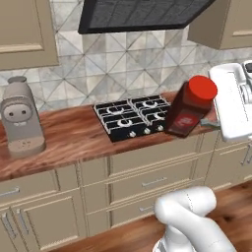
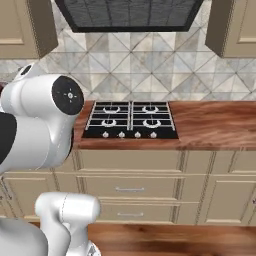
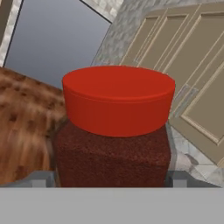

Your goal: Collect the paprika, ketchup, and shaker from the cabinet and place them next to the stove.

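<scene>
- You have a long reddish-brown wooden counter (image 1: 69, 135) running across the kitchen, over beige drawers and cupboard doors with metal bar handles.
- Above it hangs a dark range hood with a mesh underside (image 1: 142, 15), against a wall of grey triangle-patterned tiles.
- Your white arm with dark joints (image 2: 40, 125) fills the left of the right base view and covers the counter's left end there.
- The flat black four-burner stove (image 1: 133, 117) is set into the counter, with light silver grates and a row of silver knobs along its front edge; in the right base view the stove (image 2: 131, 120) sits in the middle, under the hood.
- A rounded grey coffee machine (image 1: 19, 118) stands upright on the counter, well apart from the stove on its left.
- The squarish dark red-brown paprika jar with a bright red cap (image 1: 189, 108) is just beside the stove's right edge. It is tilted, with the cap leaning up and to the right. You cannot tell whether its lower end touches the wood.
- In the hand view your gripper (image 3: 112, 180) is closed around the paprika jar (image 3: 116, 140). The grey fingertips (image 3: 41, 178) press close against its two sides below the cap, so it appears to hold the jar.
</scene>
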### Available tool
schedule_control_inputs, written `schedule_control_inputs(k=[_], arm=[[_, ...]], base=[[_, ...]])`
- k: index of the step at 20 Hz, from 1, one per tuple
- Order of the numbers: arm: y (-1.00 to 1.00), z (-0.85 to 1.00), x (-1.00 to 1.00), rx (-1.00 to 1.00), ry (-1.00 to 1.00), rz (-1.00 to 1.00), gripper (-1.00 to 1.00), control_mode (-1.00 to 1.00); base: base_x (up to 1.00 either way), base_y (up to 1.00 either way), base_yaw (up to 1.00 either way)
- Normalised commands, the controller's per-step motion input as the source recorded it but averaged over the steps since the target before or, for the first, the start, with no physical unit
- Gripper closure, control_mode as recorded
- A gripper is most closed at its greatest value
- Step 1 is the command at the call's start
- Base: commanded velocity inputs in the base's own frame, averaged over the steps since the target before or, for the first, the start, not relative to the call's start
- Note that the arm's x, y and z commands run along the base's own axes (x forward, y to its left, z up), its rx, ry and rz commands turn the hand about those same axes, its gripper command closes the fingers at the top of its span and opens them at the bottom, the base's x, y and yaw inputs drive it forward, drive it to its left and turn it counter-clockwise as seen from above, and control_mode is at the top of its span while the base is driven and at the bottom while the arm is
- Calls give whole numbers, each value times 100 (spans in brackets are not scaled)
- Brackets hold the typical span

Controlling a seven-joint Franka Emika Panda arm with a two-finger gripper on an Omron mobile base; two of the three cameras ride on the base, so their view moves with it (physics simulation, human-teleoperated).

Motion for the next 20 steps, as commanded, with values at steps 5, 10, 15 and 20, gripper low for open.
schedule_control_inputs(k=[5, 10, 15, 20], arm=[[0, 0, 0, 0, 0, 0, 100, 100], [0, 0, 0, 0, 0, 0, 100, 100], [0, 0, 0, 0, 0, 0, 100, 100], [0, 0, 0, 0, 0, 0, 100, 100]], base=[[85, -72, 0], [83, -44, 6], [78, -11, 23], [67, -33, 27]])
